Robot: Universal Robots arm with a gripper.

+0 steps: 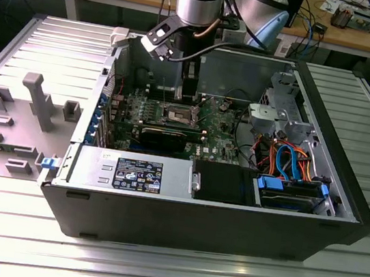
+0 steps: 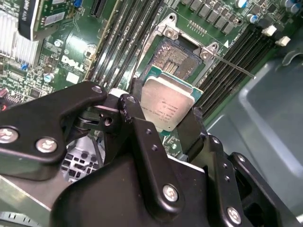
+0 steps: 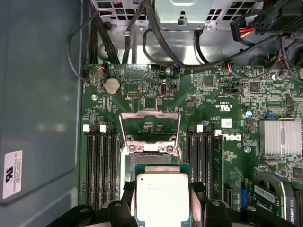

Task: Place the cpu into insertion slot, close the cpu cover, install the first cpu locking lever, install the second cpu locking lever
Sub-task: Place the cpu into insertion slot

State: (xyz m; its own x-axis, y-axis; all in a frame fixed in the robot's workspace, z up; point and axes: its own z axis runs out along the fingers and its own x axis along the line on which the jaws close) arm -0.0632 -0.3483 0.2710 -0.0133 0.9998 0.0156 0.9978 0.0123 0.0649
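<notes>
My gripper (image 2: 165, 108) is shut on the cpu (image 2: 169, 103), a small square chip with a silvery top, one black finger on each of two opposite edges. The chip hangs just above the insertion slot (image 2: 176, 56), whose contact field lies bare, partly hidden by the chip in both wrist views. In the first wrist view the cpu (image 3: 162, 201) sits in front of the slot (image 3: 150, 157), and the cpu cover (image 3: 149, 115) stands swung up and open behind it. A thin locking lever (image 2: 232, 66) sticks out beside the socket. In the exterior view the gripper (image 1: 188, 96) hovers over the slot (image 1: 180, 115).
Long black memory slots (image 3: 100, 161) flank the socket on both sides. A finned heat sink (image 3: 279, 137) and a black card (image 1: 163, 135) sit close by. The grey case wall (image 3: 42, 94), cables (image 3: 142, 38) and a drive cage (image 1: 281, 114) surround the green motherboard (image 1: 216, 139).
</notes>
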